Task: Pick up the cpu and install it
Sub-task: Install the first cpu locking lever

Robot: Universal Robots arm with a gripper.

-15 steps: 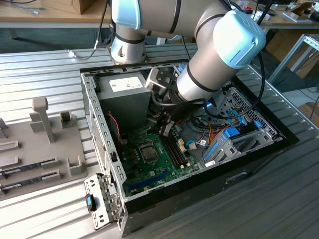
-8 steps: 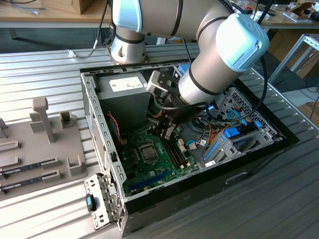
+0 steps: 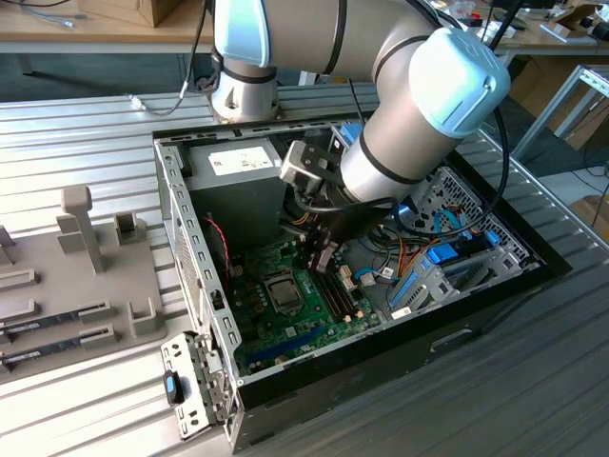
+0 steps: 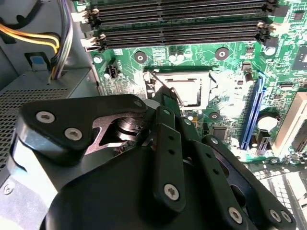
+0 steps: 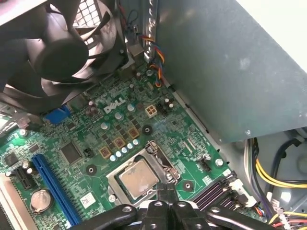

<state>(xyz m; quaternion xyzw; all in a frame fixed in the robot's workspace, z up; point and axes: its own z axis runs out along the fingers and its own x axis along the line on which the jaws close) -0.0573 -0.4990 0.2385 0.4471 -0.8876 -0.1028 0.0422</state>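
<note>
- The cpu lies flat in its socket on the motherboard, inside the open case on the desk.
- The tool hangs over the board with its black fingertips just beside the socket's edge; in the first wrist view the cpu lies just ahead of the tips, close below them.
- The two tips stand together with almost no gap, and nothing shows between them; they appear to hold nothing.
- In the second wrist view the socket shows past the tool's linkage, between it and the memory slots.
- In the exterior view the tool reaches down beside the socket, with the grey power supply behind it.
- The cpu is square, so it has no long axis; its edges run parallel to the socket frame.
- Its top is dull silver metal, evenly lit, and the socket's metal frame surrounds it. Judging by that, the chip seems already seated.
- A fan stands well apart from the chip.
</note>
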